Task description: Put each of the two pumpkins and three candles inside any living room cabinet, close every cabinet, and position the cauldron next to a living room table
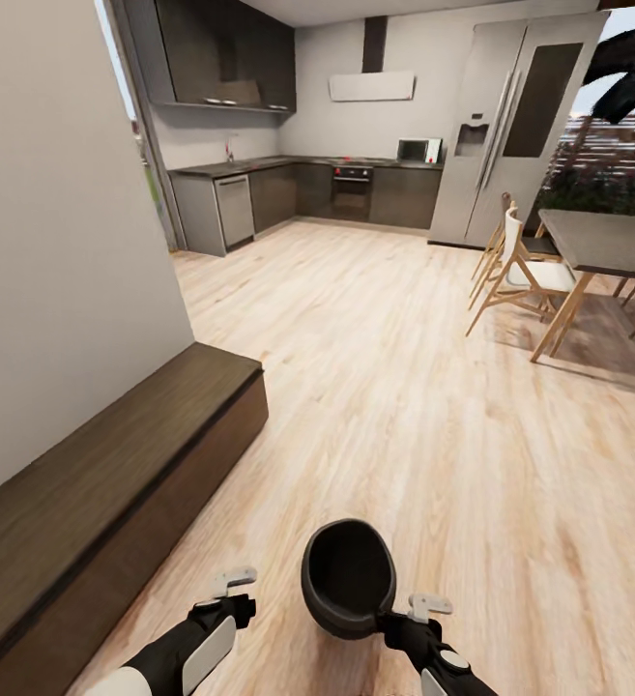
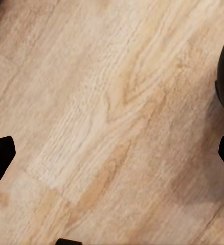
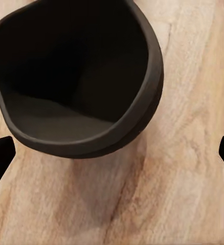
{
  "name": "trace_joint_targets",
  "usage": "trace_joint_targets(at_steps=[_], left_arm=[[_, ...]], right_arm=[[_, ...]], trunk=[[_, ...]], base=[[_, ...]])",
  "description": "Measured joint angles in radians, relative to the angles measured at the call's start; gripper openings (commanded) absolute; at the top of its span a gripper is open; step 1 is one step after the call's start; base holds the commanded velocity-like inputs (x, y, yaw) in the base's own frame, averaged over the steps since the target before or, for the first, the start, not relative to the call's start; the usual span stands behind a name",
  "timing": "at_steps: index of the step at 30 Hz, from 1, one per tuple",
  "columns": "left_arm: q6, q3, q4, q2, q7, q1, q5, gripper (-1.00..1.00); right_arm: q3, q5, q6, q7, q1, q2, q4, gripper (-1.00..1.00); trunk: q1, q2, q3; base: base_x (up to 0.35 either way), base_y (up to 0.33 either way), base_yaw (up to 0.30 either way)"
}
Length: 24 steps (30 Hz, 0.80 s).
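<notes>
One cauldron (image 1: 348,577) hangs tilted over the floor (image 1: 433,387), its rim seemingly pinched by the right gripper (image 1: 406,623); left gripper (image 1: 222,601) spread, empty. Next: carry it beside the table (image 1: 607,240).

An open-plan home: grey kitchen units (image 1: 288,193), fridge (image 1: 510,126), dining table (image 1: 607,242), wooden floor (image 1: 404,406).

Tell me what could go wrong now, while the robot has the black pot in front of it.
1. The right end effector meets the pot only at its rim, and the pot looks tilted, so it may slip and drop onto the wooden floor.
2. The left end effector is open and apart from the pot, giving no support.
3. The dining table is far off, with chairs beside it, so a bump is possible.
</notes>
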Motion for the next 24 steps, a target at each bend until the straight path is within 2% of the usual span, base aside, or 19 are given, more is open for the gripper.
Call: trace_joint_targets(at_steps=[7, 17, 24], left_arm=[[0.0, 0.0, 0.0, 0.0, 0.0, 0.0, 0.0, 1.0], [0.0, 0.0, 0.0, 0.0, 0.0, 0.0, 0.001, 1.0], [0.0, -0.001, 0.0, 0.001, 0.0, 0.0, 0.001, 1.0]], right_arm=[[0.001, 0.007, 0.0, 0.0, 0.0, 0.0, 0.0, 1.0], [0.001, 0.011, 0.0, 0.0, 0.0, 0.0, 0.0, 1.0], [0.001, 0.01, 0.0, 0.0, 0.0, 0.0, 0.0, 1.0]], trunk=[[0.0, 0.0, -0.006], [0.0, 0.0, -0.007], [0.0, 0.0, -0.007]], base=[[0.004, 0.023, -0.17], [0.061, 0.082, -0.012], [0.157, 0.079, 0.0]])
